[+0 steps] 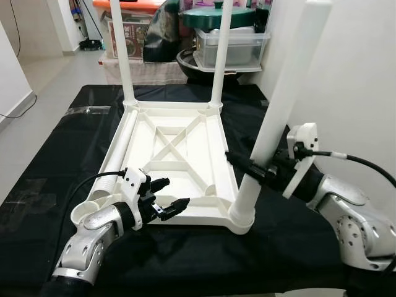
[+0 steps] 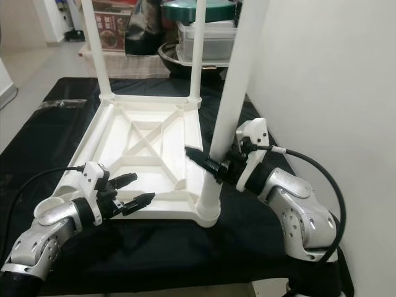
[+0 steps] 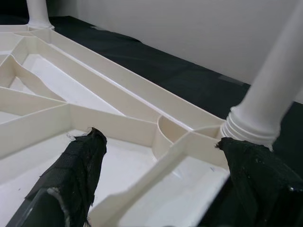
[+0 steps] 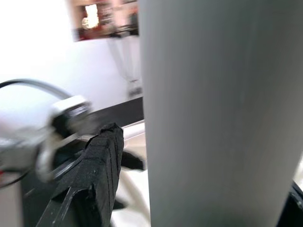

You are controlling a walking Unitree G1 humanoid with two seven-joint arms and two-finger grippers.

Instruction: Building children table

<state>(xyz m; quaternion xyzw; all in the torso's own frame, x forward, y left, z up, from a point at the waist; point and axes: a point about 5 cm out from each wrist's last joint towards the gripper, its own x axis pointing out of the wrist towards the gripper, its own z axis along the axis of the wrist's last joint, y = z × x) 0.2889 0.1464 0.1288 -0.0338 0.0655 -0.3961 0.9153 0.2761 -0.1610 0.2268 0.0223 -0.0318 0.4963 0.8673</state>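
A white plastic children's table lies upside down on a black mat. Two legs stand upright in its far corners. A third leg leans slightly in the near right corner socket, and my right gripper is shut on it well above the socket. A fourth leg lies loose along the table's left side. My left gripper is open above the near edge, with nothing between its fingers.
The black mat covers the worktop around the table. A white wall stands close on the right. Behind the table are stacked plastic boxes, a green lidded pot and a cardboard box.
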